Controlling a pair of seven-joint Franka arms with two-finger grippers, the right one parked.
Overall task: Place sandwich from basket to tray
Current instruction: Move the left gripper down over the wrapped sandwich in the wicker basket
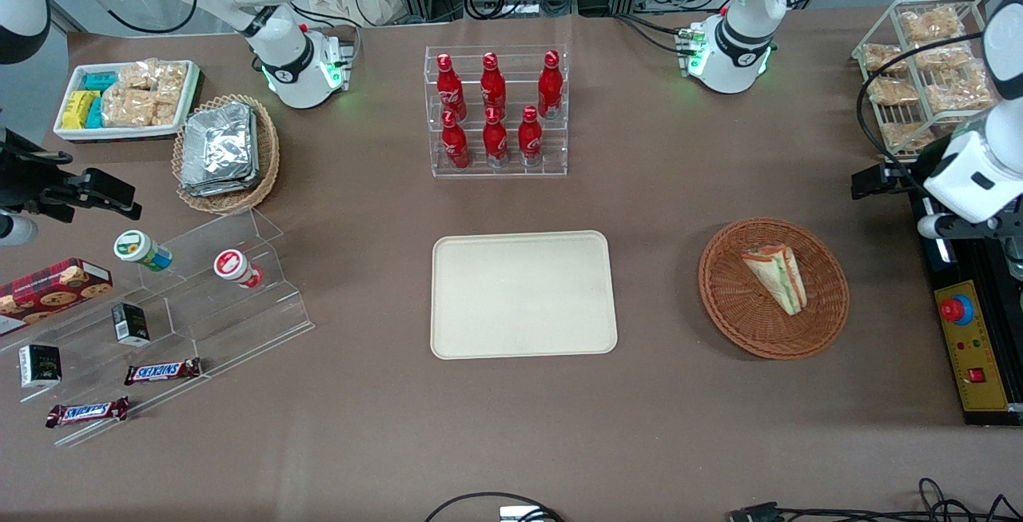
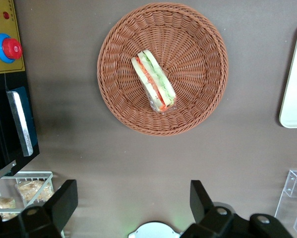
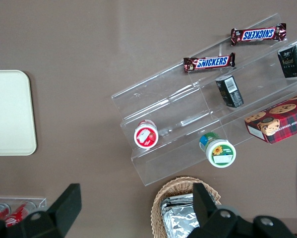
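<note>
Start at the tray. It lies flat in the middle of the table with nothing on it, nearer the front camera than the rack of red bottles. That is your drop zone, and it has only a low rim. If you let go high or at an angle, the wedge could tip or slide off the edge.

Toward the working arm's end sits the basket, well apart from the tray. The sandwich lies in it on its side, off centre, with its filling layers showing along one edge. It looks soft, so a hard squeeze would likely crush it or push the filling out. A pinch too near the thin tip may let it swing or drop during the carry.

The basket is light wicker. Catch its rim or weave with a fingertip on the way down and the whole basket could drag or lift.

The left arm's gripper hangs above bare table just outside the basket's rim. Its two fingers are spread wide and carry nothing. You have not lined up with the sandwich yet.

The control box with the red stop button lies close by at this end, so keep your approach clear of it.
</note>
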